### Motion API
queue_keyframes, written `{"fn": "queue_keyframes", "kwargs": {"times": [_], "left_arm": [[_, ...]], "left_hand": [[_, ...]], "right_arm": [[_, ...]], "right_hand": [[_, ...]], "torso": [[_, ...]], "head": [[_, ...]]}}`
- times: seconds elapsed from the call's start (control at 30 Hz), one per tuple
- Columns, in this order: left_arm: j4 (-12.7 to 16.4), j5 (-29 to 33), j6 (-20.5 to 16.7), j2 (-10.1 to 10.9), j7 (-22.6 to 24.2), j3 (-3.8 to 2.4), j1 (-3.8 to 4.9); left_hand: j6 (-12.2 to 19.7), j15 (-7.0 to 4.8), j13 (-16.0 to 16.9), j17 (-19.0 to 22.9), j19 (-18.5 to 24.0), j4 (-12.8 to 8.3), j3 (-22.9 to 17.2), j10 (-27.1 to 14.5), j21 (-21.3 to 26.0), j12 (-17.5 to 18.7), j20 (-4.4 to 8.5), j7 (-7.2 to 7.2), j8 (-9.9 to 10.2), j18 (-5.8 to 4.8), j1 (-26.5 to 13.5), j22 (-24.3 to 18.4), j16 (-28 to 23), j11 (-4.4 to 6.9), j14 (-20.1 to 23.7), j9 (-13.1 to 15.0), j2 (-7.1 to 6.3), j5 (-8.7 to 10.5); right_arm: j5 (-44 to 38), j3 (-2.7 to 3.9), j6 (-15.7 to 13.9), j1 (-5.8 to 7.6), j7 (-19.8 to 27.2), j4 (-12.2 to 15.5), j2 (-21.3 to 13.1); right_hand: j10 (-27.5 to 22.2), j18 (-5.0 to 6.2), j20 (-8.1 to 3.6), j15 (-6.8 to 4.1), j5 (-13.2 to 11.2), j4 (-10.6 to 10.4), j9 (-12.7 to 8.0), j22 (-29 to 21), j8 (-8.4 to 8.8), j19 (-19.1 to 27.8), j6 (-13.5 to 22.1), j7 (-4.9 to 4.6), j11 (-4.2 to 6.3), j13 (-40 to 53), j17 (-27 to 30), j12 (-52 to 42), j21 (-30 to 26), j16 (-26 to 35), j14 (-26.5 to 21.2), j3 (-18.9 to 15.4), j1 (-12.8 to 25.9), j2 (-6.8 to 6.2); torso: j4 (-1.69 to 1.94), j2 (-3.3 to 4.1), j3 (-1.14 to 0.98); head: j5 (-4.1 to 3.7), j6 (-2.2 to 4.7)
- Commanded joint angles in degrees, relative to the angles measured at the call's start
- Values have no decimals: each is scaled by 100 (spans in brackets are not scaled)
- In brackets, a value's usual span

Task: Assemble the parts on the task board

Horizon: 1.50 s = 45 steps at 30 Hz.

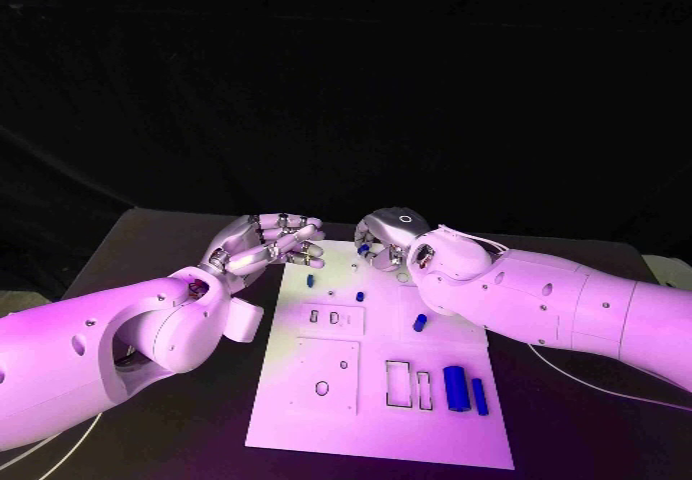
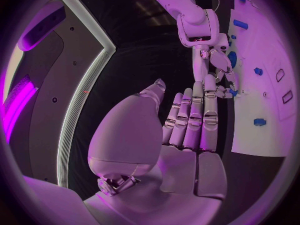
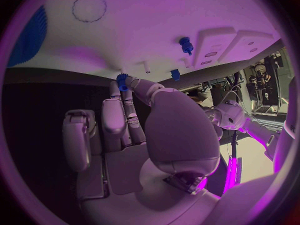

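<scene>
Robotics lab: black-draped table (image 1: 173,240), white task board (image 1: 378,420), equipment rack (image 3: 265,80).

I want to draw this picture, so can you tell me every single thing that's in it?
Task board: one, white, middle of the black table.
Long bars: two, blue, side by side on the board's near right part.
Small parts: several, blue, scattered over the board's far half.
Small gear-like part: one, blue, pinched in the right hand's fingertips.
Table: one, black.
Left hand: silver, holding nothing, at the board's far left corner.
Right hand: silver, over the board's far edge.
</scene>
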<state>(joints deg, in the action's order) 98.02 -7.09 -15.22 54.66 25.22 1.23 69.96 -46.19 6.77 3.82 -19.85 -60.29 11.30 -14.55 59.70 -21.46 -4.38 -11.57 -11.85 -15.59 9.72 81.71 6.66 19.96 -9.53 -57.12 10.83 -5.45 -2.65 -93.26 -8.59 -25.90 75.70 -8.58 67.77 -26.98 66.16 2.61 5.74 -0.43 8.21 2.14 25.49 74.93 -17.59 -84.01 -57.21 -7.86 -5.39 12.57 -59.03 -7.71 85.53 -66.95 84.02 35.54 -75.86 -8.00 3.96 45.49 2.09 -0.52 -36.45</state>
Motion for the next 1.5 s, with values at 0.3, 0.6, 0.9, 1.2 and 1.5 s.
{"fn": "queue_keyframes", "kwargs": {"times": [0.3, 0.6, 0.9, 1.2, 1.5], "left_arm": [[10, 26, 99, -10, 33, -5, 9], [3, 27, 110, -22, 27, -5, 9], [-7, 30, 117, -23, 23, -5, 9], [-22, 42, 123, -10, 26, -4, 9], [-44, 59, 154, 19, 29, -3, 8]], "left_hand": [[17, 3, 7, -5, 31, 27, -19, 7, 20, 17, -14, -166, 19, 59, -14, -5, -29, -52, 52, -8, 24, -24], [17, 3, 7, -5, 31, 27, -19, 7, 20, 17, -14, -166, 19, 59, -14, -5, -29, -52, 52, -8, 24, -24], [17, 3, 7, -5, 31, 27, -19, 7, 20, 17, -14, -166, 19, 59, -14, -5, -29, -52, 52, -8, 24, -24], [17, 5, 9, -20, 34, 30, -16, 8, 21, 24, -18, -167, 26, 60, -19, -7, -34, -53, 57, -10, 24, -24], [17, 5, 9, -20, 34, 30, -16, 8, 21, 24, -18, -167, 26, 60, -19, -7, -34, -53, 57, -10, 24, -24]], "right_arm": [[-30, -10, 119, -15, 1, -140, 66], [-28, -10, 237, -14, 6, -190, 114], [0, -10, 170, -13, 36, -197, 84], [9, 3, -51, -11, 35, 204, -297], [940, 138, -239, 96, 206, 1204, -1390]], "right_hand": [[-73, -38, 12, 28, 18, 6, 32, 568, 82, -14, 186, -40, 73, -22, 120, 57, -80, 82, -8, 13, 79, -8], [-196, -9, 46, 66, -54, -11, 45, 452, 154, 64, 293, -76, 27, -54, 254, 127, -157, 170, -53, 41, 128, -61], [-964, 224, 189, 214, -157, -36, -13, -572, 570, 705, 900, -246, -159, -243, 1169, 371, -874, 900, -354, 73, 243, -352], [-1067, 251, 189, 208, -130, -32, 20, -711, 599, 754, 892, -233, -153, -269, 1345, 290, -1007, 1039, -382, 15, 223, -390], [121, 59, 103, 99, 57, -169, 125, 149, 566, 191, 606, -226, 3, -96, 718, -344, -449, 429, -110, 46, 333, -412]], "torso": [[5, 12, 8], [9, 10, 14], [-7, 8, 8], [-20, 0, -3], [-103, -35, -32]], "head": [[-15, -4], [-11, -18], [-6, -12], [-24, 4], [-36, 54]]}}
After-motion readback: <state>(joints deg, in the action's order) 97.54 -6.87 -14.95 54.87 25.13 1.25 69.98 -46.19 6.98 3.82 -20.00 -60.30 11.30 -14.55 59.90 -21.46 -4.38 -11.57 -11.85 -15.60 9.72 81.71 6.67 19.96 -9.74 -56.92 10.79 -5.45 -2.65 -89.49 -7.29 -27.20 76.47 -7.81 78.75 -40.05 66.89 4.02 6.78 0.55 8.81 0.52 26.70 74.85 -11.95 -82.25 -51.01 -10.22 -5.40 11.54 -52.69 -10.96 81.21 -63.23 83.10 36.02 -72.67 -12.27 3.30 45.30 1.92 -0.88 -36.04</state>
